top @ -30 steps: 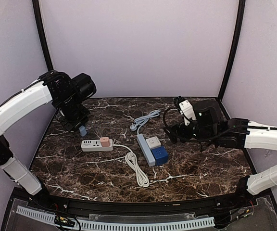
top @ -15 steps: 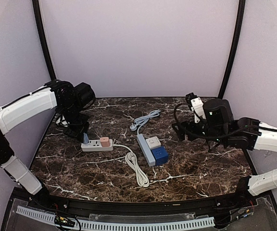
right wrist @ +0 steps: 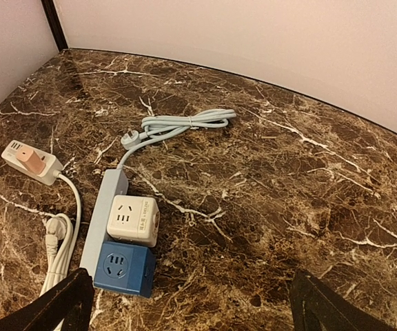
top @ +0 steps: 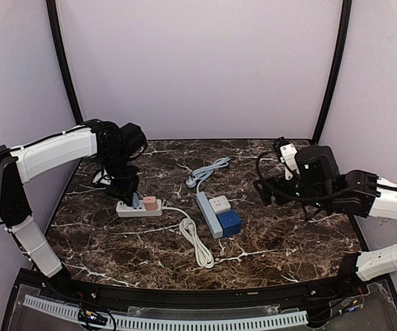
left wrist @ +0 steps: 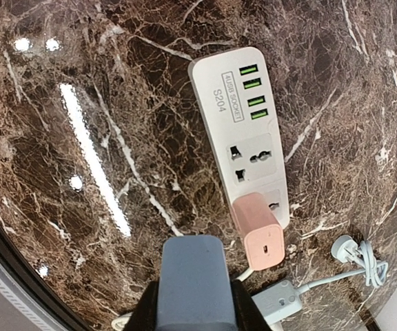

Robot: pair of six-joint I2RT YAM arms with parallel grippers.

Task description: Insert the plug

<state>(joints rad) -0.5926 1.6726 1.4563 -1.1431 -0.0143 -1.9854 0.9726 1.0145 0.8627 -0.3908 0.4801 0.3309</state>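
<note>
While the white power strip (top: pixel 138 207) is lying on the marble table (top: pixel 288 234), a grey-blue plug (left wrist: pixel 191 279) is being pinched by the left gripper (left wrist: pixel 191 310), whose dark fingers (left wrist: pixel 148 312) are being pressed against the plug's two sides. The plug is being held just over the strip, close beside the pink adapter (left wrist: pixel 259 231) that is sitting in the strip's right-hand socket; whether plug and strip are touching cannot be told. One socket (left wrist: pixel 251 160) of the strip is being left uncovered between the adapter and the green ports (left wrist: pixel 250 93). To the right of the strip, its white cord (top: pixel 197 243) is being shown bundled. Further right of the strip, a grey bar (top: pixel 209 214) is carrying a white cube (right wrist: pixel 133 219) and a blue cube (right wrist: pixel 124 269). Well to the right of the strip, the right gripper (right wrist: pixel 191 310) is being held spread wide above the table, with nothing between its fingers (right wrist: pixel 60 303).
</note>
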